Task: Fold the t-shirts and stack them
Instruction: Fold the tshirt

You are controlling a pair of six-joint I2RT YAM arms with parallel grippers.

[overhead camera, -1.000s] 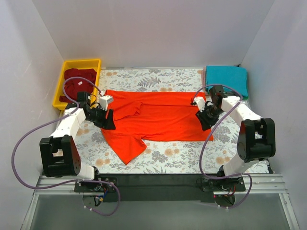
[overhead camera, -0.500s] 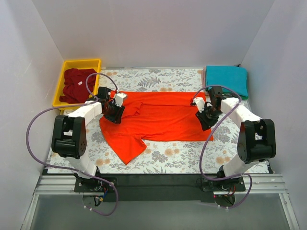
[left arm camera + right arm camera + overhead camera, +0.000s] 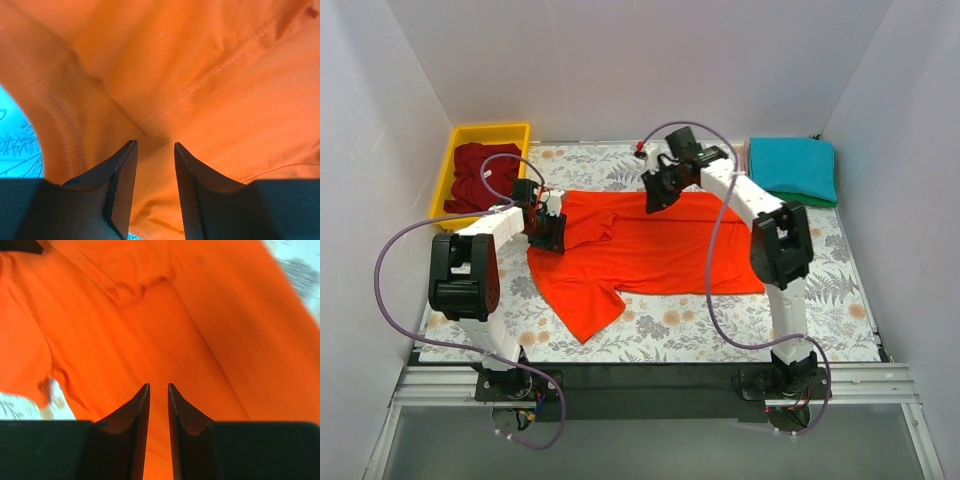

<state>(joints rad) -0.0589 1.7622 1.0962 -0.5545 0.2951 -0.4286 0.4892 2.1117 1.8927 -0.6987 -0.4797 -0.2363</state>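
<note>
Orange-red t-shirt (image 3: 650, 250), soft matte cloth, spread mid-surface with one sleeve angled toward 7 o'clock.
Top: floral surface (image 3: 700, 325). Crumpled maroon t-shirt (image 3: 480, 175) in a glossy yellow bin (image 3: 448, 180) at 10 o'clock; teal t-shirt (image 3: 792, 166) folded square at 2. The left tool (image 3: 545, 232) sits at the shirt's 9 o'clock shoulder, barely shifted; the right tool (image 3: 655, 190) has swung from the 3 o'clock hem to the 12 o'clock edge. Left wrist: dark wedge fingers (image 3: 122, 180) narrowly parted at a stitched seam (image 3: 210, 75); grip cannot be told. Right wrist: fingers (image 3: 135, 425) clenched to a slit, nothing between.
</note>
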